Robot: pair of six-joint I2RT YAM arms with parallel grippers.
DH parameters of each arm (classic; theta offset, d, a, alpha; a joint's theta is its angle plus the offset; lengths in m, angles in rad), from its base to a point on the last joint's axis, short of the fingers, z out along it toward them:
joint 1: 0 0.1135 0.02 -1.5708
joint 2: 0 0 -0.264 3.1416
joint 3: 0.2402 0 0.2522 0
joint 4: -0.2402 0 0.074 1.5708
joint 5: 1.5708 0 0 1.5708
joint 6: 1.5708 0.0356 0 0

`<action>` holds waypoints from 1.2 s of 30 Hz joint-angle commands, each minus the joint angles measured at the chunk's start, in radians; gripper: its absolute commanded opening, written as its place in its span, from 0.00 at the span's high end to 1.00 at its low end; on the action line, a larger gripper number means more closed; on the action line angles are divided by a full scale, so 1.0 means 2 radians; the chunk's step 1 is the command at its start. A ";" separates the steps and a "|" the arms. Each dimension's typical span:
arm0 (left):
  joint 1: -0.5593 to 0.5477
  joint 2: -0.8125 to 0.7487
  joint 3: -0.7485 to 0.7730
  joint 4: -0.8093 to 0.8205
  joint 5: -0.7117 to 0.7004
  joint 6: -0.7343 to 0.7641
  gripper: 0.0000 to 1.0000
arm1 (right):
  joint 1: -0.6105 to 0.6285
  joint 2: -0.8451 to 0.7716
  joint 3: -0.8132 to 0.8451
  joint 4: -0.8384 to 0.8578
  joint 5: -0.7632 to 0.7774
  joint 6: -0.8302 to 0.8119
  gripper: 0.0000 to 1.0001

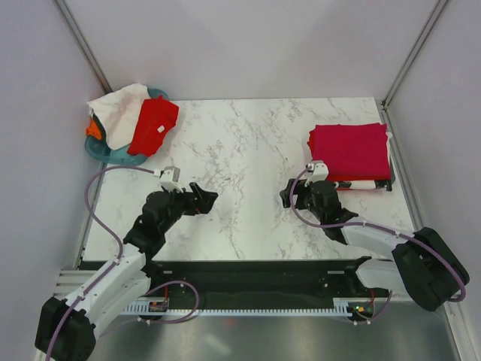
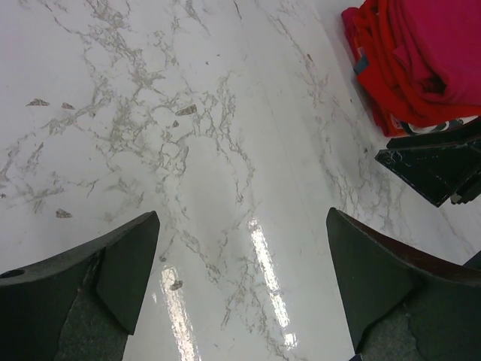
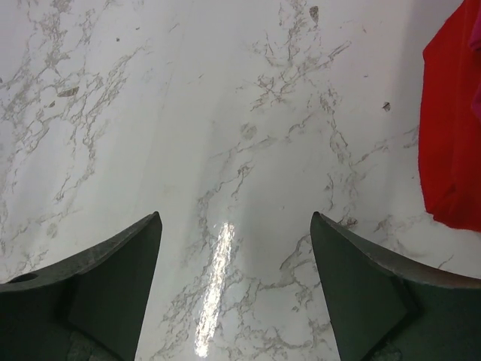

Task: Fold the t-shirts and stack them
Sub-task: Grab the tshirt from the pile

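A folded stack lies at the table's right: a crimson-pink t-shirt (image 1: 349, 149) on top, with a white edge with dark marks (image 1: 361, 184) under its near side. The left wrist view shows the crimson shirt (image 2: 443, 45) over a bright red layer (image 2: 376, 60). A red shirt (image 1: 154, 124) and a white cloth (image 1: 116, 109) hang from the teal basket (image 1: 101, 153) at back left. My left gripper (image 1: 203, 197) (image 2: 240, 278) is open and empty over bare marble. My right gripper (image 1: 289, 197) (image 3: 234, 278) is open and empty, just left of the stack; red cloth (image 3: 451, 135) shows at its view's right edge.
An orange item (image 1: 92, 129) sits in the basket under the white cloth. The right arm's dark fingers (image 2: 436, 162) show in the left wrist view beside the stack. Grey walls close the table at the back and both sides.
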 commanded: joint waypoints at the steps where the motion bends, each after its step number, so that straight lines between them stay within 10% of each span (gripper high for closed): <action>1: -0.001 -0.009 -0.004 0.013 -0.003 0.021 0.00 | 0.001 -0.022 -0.015 0.033 -0.010 0.008 0.11; 18: 0.020 0.108 0.178 -0.128 -0.161 -0.173 0.00 | 0.001 -0.022 -0.010 0.015 0.001 0.019 0.13; 36: 0.217 0.372 0.564 -0.276 -0.203 -0.190 0.05 | 0.001 -0.002 -0.003 0.009 -0.008 0.029 0.14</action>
